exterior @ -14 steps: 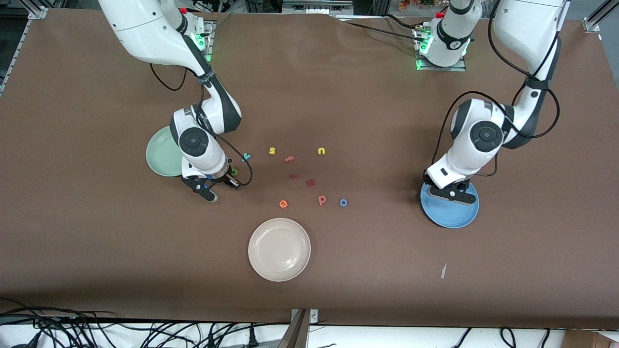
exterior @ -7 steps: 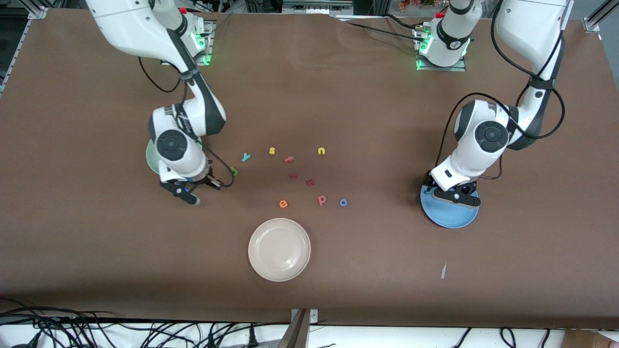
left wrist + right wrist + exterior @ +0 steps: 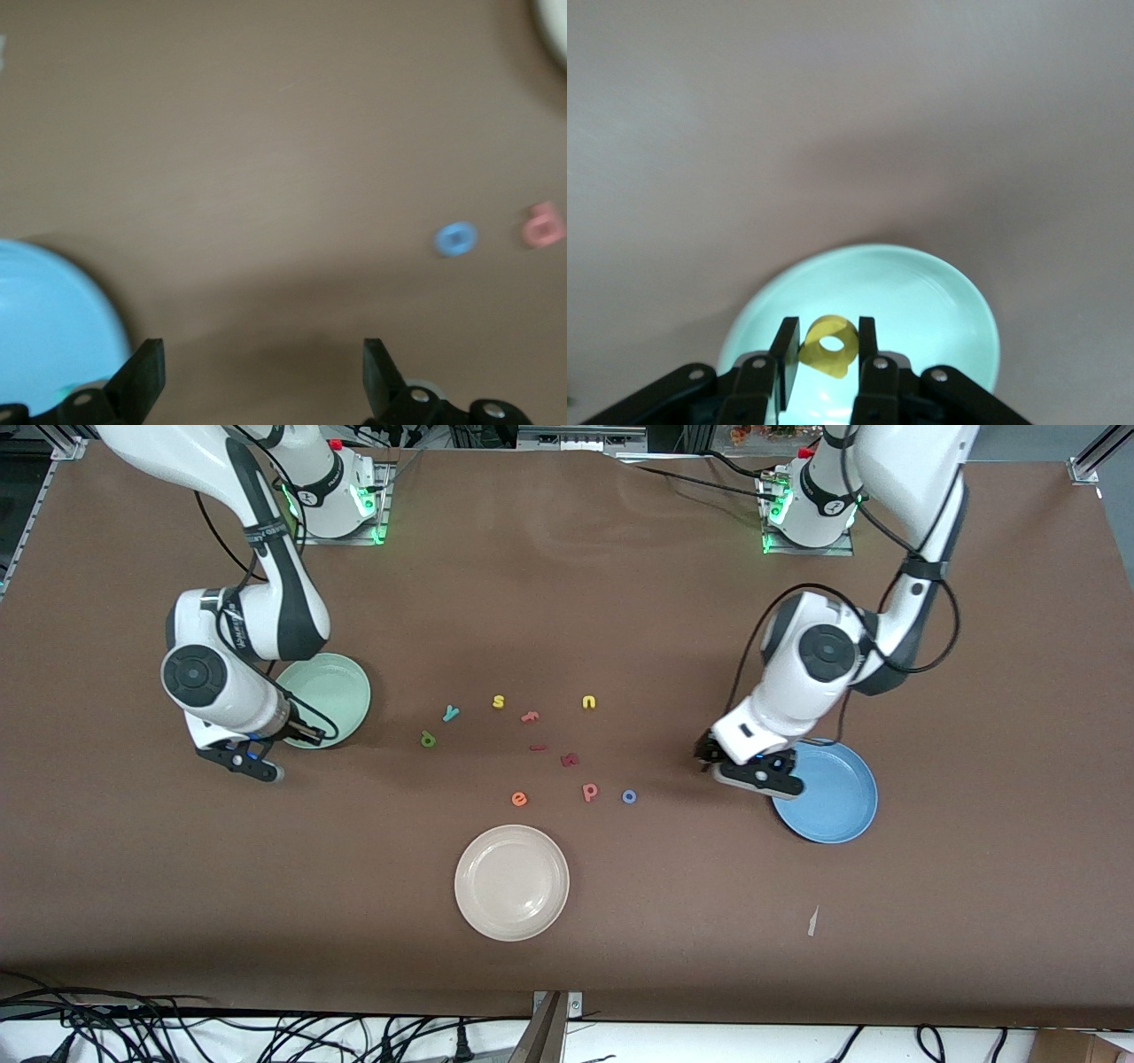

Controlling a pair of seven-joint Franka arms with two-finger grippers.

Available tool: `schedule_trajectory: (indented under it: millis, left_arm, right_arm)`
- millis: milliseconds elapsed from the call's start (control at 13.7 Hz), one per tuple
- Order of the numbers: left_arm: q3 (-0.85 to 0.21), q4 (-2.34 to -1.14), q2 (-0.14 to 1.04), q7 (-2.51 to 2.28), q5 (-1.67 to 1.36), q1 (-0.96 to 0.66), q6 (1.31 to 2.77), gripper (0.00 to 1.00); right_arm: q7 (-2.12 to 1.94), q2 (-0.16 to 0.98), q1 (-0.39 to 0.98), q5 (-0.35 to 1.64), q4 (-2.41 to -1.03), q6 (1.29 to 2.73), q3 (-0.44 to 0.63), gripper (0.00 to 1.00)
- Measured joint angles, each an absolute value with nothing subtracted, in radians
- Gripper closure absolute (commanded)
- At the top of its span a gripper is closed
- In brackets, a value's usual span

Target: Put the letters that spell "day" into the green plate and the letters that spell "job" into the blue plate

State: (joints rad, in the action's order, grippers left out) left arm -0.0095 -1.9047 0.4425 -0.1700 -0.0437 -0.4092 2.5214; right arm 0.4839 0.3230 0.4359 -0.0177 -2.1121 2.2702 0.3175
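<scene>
Fingers of my right gripper pinch the yellow "a" over the green plate's edge. My left gripper gapes wide, released, beside the blue plate; the blue "o" lies near it.

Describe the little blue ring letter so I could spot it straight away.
Start at the blue plate at the left arm's end of the table, then look toward the cluster of foam letters mid-table. The blue "o" is the cluster's letter closest to that plate, beside the pink-red "p". It is the only blue closed ring.
</scene>
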Motion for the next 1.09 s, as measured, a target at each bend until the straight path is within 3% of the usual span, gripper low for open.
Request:
schedule_trajectory:
  millis: [73, 146, 218, 364, 728, 1092]
  left_arm:
    - [-0.009, -1.874, 0.464, -0.212, -0.044, -0.443, 2.514, 0.02]
    - [-0.005, -1.846, 0.49, -0.243, -0.044, -0.472, 2.513, 0.02]
    - [0.0, -1.816, 0.52, -0.267, -0.044, -0.496, 2.513, 0.02]
    - [0.019, -1.753, 0.581, -0.314, -0.044, -0.541, 2.513, 0.02]
    - [0.048, -1.672, 0.681, -0.397, -0.044, -0.588, 2.528, 0.03]
    - [0.096, -1.601, 0.757, -0.42, -0.045, -0.634, 2.534, 0.04]
  right_arm:
    - [0.47, 0.304, 0.436, -0.018, -2.185, 2.327, 0.325, 0.92]
    - [0.46, 0.287, 0.436, -0.018, -2.258, 2.383, 0.329, 0.85]
    - [0.457, 0.275, 0.436, -0.018, -2.323, 2.434, 0.33, 0.64]
    - [0.457, 0.266, 0.437, -0.018, -2.408, 2.515, 0.33, 0.0]
    - [0.48, 0.246, 0.441, -0.017, -2.413, 2.535, 0.316, 0.0]
    - [0.759, 0.236, 0.455, -0.014, -2.291, 2.532, 0.129, 0.0]
